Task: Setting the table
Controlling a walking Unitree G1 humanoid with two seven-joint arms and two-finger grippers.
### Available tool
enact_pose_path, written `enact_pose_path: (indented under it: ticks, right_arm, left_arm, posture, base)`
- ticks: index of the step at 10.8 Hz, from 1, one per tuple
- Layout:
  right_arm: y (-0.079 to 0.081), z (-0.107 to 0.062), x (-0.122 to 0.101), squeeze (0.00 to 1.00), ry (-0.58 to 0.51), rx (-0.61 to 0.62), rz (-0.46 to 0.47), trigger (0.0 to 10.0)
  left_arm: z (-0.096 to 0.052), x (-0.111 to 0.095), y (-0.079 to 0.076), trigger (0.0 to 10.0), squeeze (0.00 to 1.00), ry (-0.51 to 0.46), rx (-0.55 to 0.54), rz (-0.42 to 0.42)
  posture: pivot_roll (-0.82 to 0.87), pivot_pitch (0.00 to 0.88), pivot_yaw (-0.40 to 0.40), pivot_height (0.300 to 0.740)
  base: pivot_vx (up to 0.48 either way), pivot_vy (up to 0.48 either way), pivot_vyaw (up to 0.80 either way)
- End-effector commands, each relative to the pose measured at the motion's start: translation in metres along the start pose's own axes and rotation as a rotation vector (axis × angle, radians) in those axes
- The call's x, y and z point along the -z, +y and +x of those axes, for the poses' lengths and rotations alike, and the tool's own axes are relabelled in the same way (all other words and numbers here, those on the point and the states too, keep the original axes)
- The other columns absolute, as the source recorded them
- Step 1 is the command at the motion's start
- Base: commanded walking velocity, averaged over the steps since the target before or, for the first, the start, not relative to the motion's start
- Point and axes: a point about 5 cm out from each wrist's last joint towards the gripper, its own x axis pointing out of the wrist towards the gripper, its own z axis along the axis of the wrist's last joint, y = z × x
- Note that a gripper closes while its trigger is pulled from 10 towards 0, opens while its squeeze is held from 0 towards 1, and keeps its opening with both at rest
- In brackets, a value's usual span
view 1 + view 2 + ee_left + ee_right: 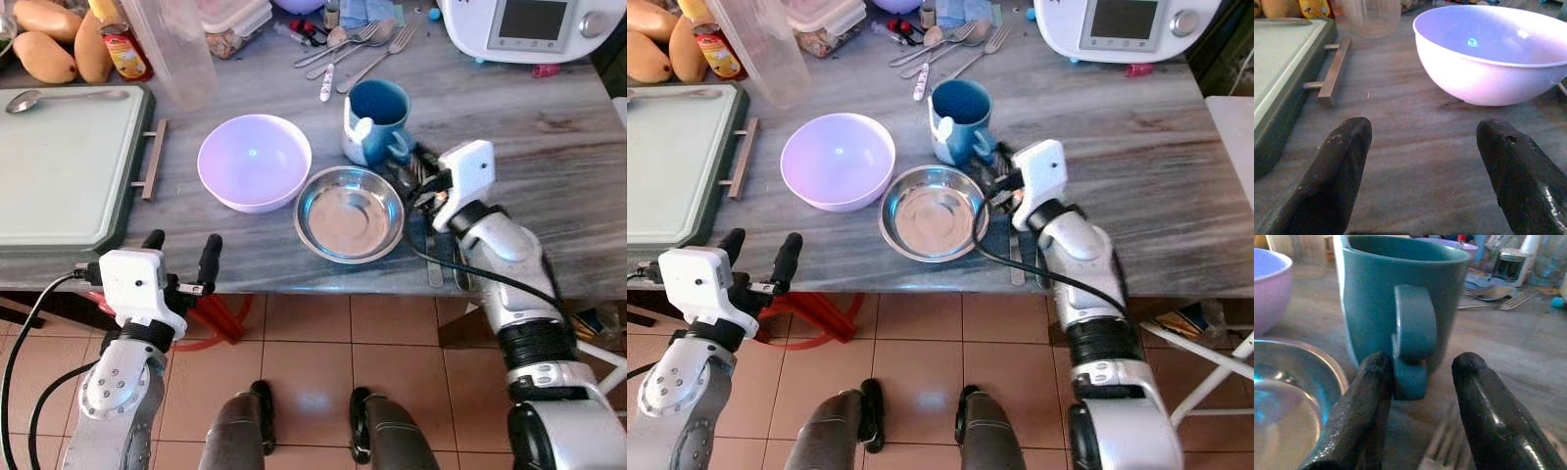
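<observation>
While the handle sits between its fingers: the right gripper point(1415, 396) is parted, straddling the handle of the teal ceramic mug point(377, 119); one finger looks close to or touching the handle, nothing is clamped yet.
Risk, grip: closing on the handle alone could let the mug swing or twist, since the handle is narrow and glazed.
Risk, neighbours: the round stainless steel bowl point(350, 212) lies just beside the mug, and some cutlery lies on the counter under the right wrist; a dragged mug or a low wrist could knock either.
Risk, lift: a tilted mug might clip the pale lilac plastic bowl point(254, 161), which stands near, on the mug's left.
Right arm pose: forearm reaches forward over the near edge of the grey wood-grain counter point(549, 147), wrist bent inward toward the mug.
Left gripper point(182, 257): fingers wide apart, holding nothing, at the counter's near edge, aimed toward the lilac bowl.
Left arm pose: elbow low, forearm raised, beside the pale green tray point(59, 166).
Further out: loose forks and spoons point(358, 47) lie at the back of the counter.
</observation>
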Motion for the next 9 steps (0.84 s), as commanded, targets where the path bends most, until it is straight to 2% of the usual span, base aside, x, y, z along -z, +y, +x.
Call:
enact_pose_path:
  ticks: [1, 3, 4, 5, 6, 7, 9]
  right_arm:
    - [-0.002, -0.002, -0.003, 1.0, -0.017, 0.016, -0.016, 10.0]
    - [0.003, -0.005, -0.008, 0.99, -0.034, 0.018, -0.046, 10.0]
    - [0.005, -0.007, -0.008, 0.6, -0.038, 0.022, -0.047, 10.0]
    - [0.006, -0.011, -0.011, 0.0, -0.056, 0.046, -0.074, 10.0]
    - [0.007, -0.014, -0.016, 0.0, -0.075, 0.085, -0.094, 10.0]
    - [0.011, -0.016, -0.016, 0.0, -0.063, 0.082, -0.076, 10.0]
    - [0.021, -0.027, -0.023, 0.0, -0.102, 0.156, -0.068, 10.0]
  left_arm:
    - [-0.001, 0.004, 0.0, 10.0, 0.0, 0.015, -0.007, 0.007]
    - [0.001, 0.005, -0.001, 10.0, 0.0, 0.013, -0.009, 0.005]
    - [0.002, 0.006, -0.001, 10.0, 0.0, 0.012, -0.011, 0.004]
    - [0.002, 0.007, -0.002, 10.0, 0.0, 0.01, -0.012, 0.001]
    - [0.004, 0.008, -0.003, 10.0, 0.0, 0.008, -0.015, -0.002]
    - [0.005, 0.009, -0.004, 10.0, 0.0, 0.006, -0.019, -0.002]
    - [0.01, 0.013, -0.002, 10.0, 0.0, 0.006, -0.066, 0.0]
  posture:
    - [0.02, 0.262, 0.018, 0.74]
    - [0.02, 0.253, 0.013, 0.74]
    - [0.02, 0.248, 0.012, 0.74]
    - [0.01, 0.243, 0.012, 0.74]
    - [0.0, 0.234, 0.006, 0.74]
    - [0.0, 0.228, 0.002, 0.74]
    - [-0.01, 0.195, -0.005, 0.74]
  base:
    - [0.0, 0.0, 0.0]
    - [0.0, 0.0, 0.0]
    - [0.0, 0.0, 0.0]
    - [0.0, 0.0, 0.0]
    - [0.0, 0.0, 0.0]
    - [0.0, 0.0, 0.0]
    - [0.0, 0.0, 0.0]
